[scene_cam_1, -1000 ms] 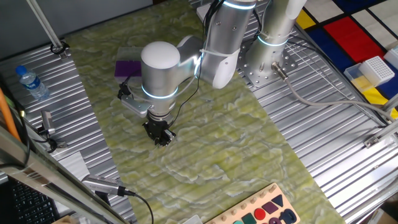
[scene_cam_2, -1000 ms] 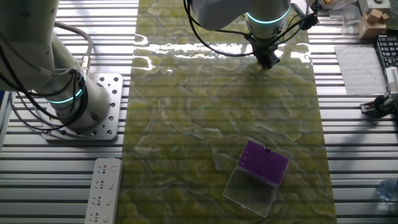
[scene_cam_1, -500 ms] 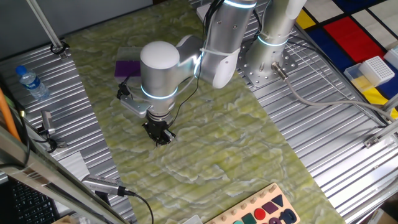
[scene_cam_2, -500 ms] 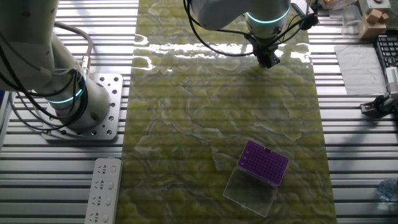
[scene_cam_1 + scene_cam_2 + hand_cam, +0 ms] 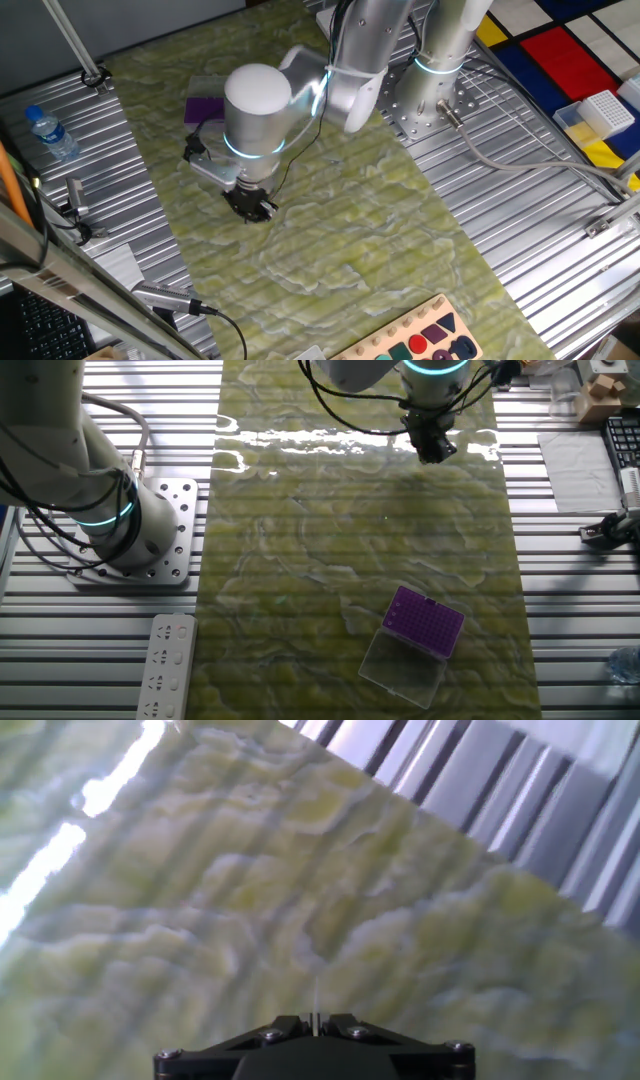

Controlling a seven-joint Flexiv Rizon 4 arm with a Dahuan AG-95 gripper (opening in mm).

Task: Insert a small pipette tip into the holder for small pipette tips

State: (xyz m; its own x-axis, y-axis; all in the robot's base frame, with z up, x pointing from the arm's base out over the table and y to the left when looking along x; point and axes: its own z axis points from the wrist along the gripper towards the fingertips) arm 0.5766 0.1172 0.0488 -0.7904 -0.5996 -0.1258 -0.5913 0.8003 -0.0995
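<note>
The holder for small pipette tips is a small purple box (image 5: pixel 428 622) on the green mat, with its clear lid (image 5: pixel 404 669) lying open beside it. In one fixed view the box (image 5: pixel 204 108) shows partly behind the arm. My gripper (image 5: pixel 251 207) hangs just above the mat, far from the box; it also shows in the other fixed view (image 5: pixel 432 451). In the hand view my gripper (image 5: pixel 315 1018) is shut on a thin clear pipette tip (image 5: pixel 316 996) that sticks out between the fingers, pointing at the mat.
A water bottle (image 5: pixel 52 133) stands on the metal table at the left. A white gridded rack with a yellow base (image 5: pixel 600 112) sits far right. A wooden shape board (image 5: pixel 420 340) lies at the front edge. A power strip (image 5: pixel 165 665) lies beside the arm's base (image 5: pixel 150 550).
The gripper has risen a little off the mat and tilted, shifting slightly left in one fixed view. It stays shut on the tip. The purple box has not moved.
</note>
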